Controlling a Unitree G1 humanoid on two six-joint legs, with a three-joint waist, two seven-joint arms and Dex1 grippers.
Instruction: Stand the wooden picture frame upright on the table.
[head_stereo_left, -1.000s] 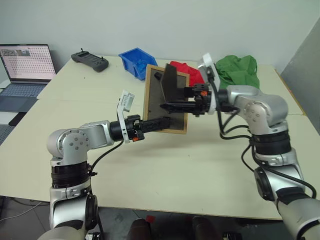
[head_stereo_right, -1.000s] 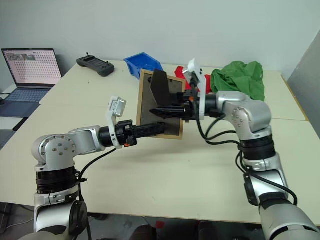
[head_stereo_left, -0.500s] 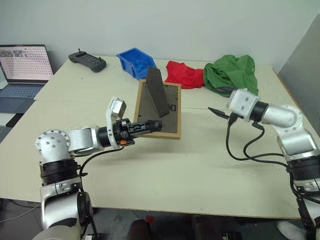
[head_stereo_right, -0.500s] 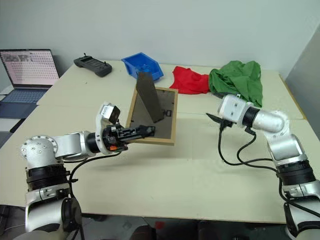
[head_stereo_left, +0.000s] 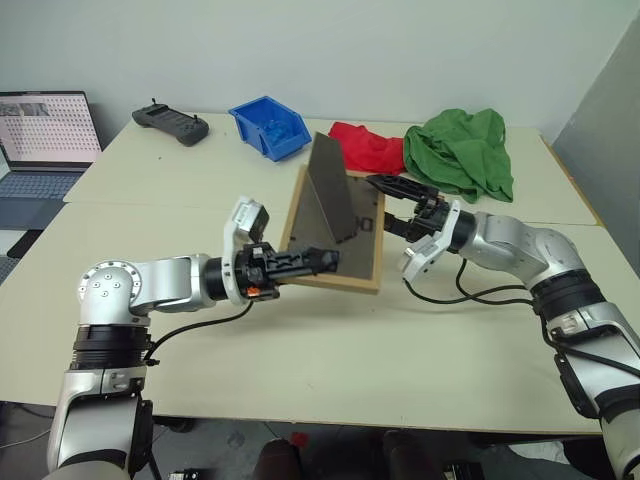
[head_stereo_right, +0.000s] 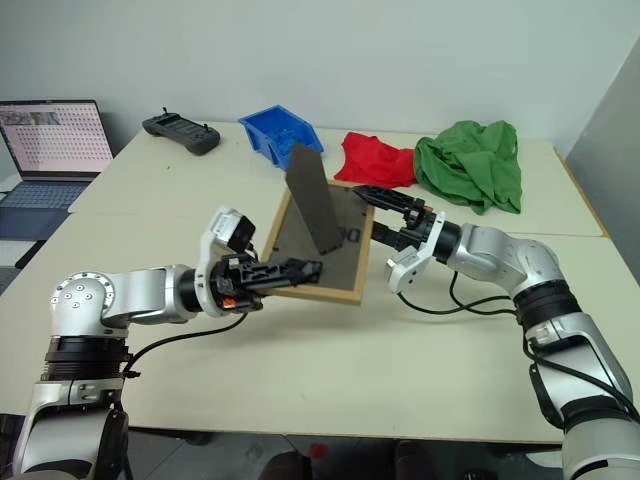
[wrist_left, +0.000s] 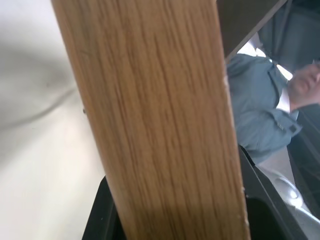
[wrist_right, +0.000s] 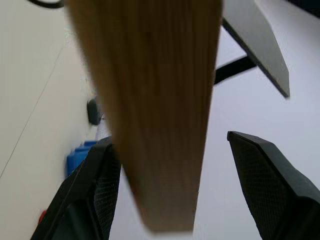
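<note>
Across the whole scene the table (head_stereo_left: 300, 340) is spread, pale and seamed, with clutter kept to its far edge: a laptop (head_stereo_left: 45, 140) at far left, a dark controller (head_stereo_left: 170, 122), a blue bin (head_stereo_left: 270, 125), a red cloth (head_stereo_left: 365, 148) and a green cloth (head_stereo_left: 460, 150) at far right. Room in the middle is thus left for the work.

Over that middle ground the wooden picture frame (head_stereo_left: 345, 275) is held tilted, its dark back turned up and toward the camera, its far edge raised. Its near edge is held clear of the tabletop. From the back the fold-out stand (head_stereo_left: 335, 200) is swung out and points upward, presumably so that the frame can lean on it once set down.

At its near left edge the frame is clamped by the left gripper (head_stereo_left: 320, 262), the wood being seen between the fingers in the left wrist view. The grip appears to be kept so the frame can be turned.

At the frame's right edge the right gripper (head_stereo_left: 395, 205) is placed with its fingers spread apart, one on either side of the wooden rim and, as far as can be seen, not pressed on it, probably to steady the frame.
</note>
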